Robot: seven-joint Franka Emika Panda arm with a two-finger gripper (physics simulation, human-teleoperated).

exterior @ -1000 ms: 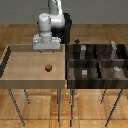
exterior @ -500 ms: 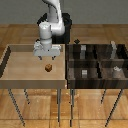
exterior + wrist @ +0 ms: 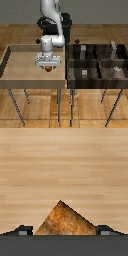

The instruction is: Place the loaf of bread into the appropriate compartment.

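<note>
One arm lowered since before, fingers (image 3: 48, 67) astride loaf of bread (image 3: 65, 221), closure unclear.

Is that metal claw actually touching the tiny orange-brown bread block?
Cannot tell. In the wrist view the orange-brown bread block sits between the dark fingertips, with slivers of wood showing; the exterior view shows it under the gripper.

The white-and-grey robot hand (image 3: 48, 66) hangs over the shallow light-wood tray tabletop (image 3: 20, 62), close to its surface. Directly under the hand, between its fingertips, sits the tiny orange-brown cube-shaped loaf of bread (image 3: 65, 221); whether it touches the wood cannot be told. Beside the hand, toward the exterior view's right, stands the dark compartmented wooden organiser box (image 3: 98, 62). Small pale items (image 3: 116, 70) lie inside its compartments, well apart from the hand.
</note>
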